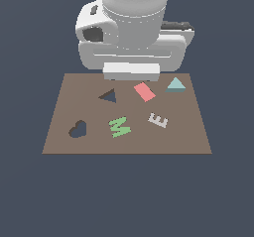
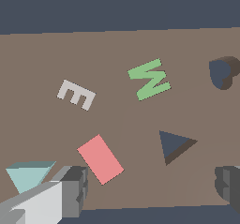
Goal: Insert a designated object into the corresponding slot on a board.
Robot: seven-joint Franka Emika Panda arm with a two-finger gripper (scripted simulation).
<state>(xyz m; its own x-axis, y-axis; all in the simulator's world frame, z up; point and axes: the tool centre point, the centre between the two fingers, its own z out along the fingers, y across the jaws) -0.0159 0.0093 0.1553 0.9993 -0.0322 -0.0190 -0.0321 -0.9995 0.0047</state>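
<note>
The pale teal triangular block [image 1: 175, 85] [image 2: 29, 175] lies flat on the brown board [image 1: 186, 134] [image 2: 117, 40], near its far corner at the exterior view's right. The dark triangular slot [image 1: 108, 96] [image 2: 174, 145] is cut into the board further to the exterior view's left. My gripper [image 2: 150, 190] hangs open over the board's far edge with nothing between its fingers. One finger [image 2: 71, 190] is beside the teal block, the other [image 2: 228, 184] is past the slot. In the exterior view the white hand [image 1: 131, 71] hides the fingertips.
A red rectangle [image 1: 144, 91] [image 2: 100, 159] lies between the slot and the teal block. A green M [image 1: 119, 127] [image 2: 149, 79] and a pale E [image 1: 158, 120] [image 2: 75, 94] lie nearer the front. A heart-shaped cutout [image 1: 78, 129] [image 2: 222, 72] is at the exterior view's left.
</note>
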